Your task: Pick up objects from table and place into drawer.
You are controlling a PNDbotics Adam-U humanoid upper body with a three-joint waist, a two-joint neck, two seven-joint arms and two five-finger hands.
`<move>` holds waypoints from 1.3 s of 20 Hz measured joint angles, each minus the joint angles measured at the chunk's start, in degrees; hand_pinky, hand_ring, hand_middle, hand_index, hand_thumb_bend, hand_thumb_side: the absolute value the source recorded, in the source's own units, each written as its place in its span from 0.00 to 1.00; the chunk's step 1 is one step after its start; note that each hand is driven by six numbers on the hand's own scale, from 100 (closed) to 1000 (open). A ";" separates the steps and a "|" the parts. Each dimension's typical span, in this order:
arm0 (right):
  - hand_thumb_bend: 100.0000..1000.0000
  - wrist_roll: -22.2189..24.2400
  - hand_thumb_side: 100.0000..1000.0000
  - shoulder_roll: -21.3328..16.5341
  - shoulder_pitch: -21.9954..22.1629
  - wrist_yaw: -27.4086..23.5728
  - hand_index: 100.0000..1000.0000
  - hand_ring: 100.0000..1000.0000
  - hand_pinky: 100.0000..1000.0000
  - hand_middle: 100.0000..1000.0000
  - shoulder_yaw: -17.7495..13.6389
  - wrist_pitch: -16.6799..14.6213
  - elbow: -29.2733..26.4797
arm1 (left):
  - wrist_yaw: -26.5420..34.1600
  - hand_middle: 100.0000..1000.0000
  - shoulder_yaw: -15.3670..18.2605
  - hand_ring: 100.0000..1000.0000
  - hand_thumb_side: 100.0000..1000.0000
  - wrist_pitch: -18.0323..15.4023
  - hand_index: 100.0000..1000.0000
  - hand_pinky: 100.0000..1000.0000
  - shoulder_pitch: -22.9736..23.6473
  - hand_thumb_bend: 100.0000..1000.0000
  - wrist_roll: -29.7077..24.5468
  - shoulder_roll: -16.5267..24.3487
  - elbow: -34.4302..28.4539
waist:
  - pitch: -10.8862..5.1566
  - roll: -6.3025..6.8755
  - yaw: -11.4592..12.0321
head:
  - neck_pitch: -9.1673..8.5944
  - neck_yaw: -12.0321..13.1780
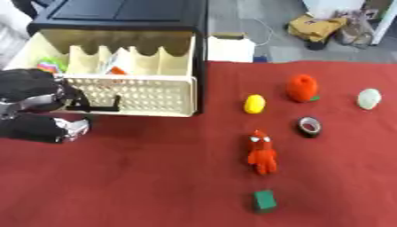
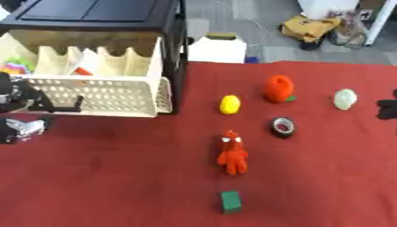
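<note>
A grey floor with bags and a white box lies beyond a red tabletop (image 1: 155, 177), and at its far left stands a black cabinet (image 1: 116, 13) with a cream, perforated drawer (image 1: 132, 95) pulled out toward the robot. The drawer's black handle (image 1: 97, 106) sits at its front, and the left hand (image 1: 35, 104) is at that handle, its dark fingers curled about it as far as the left eye view shows (the thumb side is hidden behind the palm). Inside the drawer, dividers make compartments, and some coloured things already lie in the leftmost ones; what they are I cannot tell. Out on the cloth, well apart from the drawer, wait the things to be stowed: a yellow lemon (image 1: 254, 103), an orange fruit (image 1: 301, 88), a pale egg-like thing (image 1: 369, 98), a tape roll (image 1: 309, 127), a red figure (image 1: 262, 152) and a green block (image 1: 264, 200) nearest the robot. A dark bit at the right edge of the right eye view (image 2: 386, 109) is probably the right hand, but its fingers cannot be read. The step in hand looks like opening the drawer, or holding it open; picking has yet to begin on these six. Next, a hand must travel to one of them, likely the lemon nearest the drawer, close round it, and carry it over the drawer's front wall.
</note>
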 measured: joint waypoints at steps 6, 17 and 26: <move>0.01 -0.06 0.77 0.00 -0.02 -0.02 0.76 0.67 0.66 0.45 0.00 -0.06 0.00 | -0.28 0.00 0.31 0.00 1.00 -0.01 0.74 0.00 0.67 0.06 -0.02 0.39 -0.51 | 0.00 -0.31 0.06 | -0.01 0.02; 0.01 -0.13 0.77 0.01 -0.02 -0.02 0.76 0.67 0.66 0.45 0.00 -0.12 0.00 | 0.46 0.00 0.34 0.00 1.00 0.26 0.91 0.00 1.04 0.03 -0.37 0.49 -2.00 | 0.00 -0.46 0.10 | -0.03 0.16; 0.01 -0.25 0.77 0.01 0.02 -0.03 0.76 0.67 0.66 0.45 0.00 -0.02 0.00 | 2.02 0.00 1.61 0.00 1.00 1.09 0.91 0.00 1.30 0.02 -0.64 1.00 -4.88 | -0.22 -0.50 0.22 | -0.03 0.18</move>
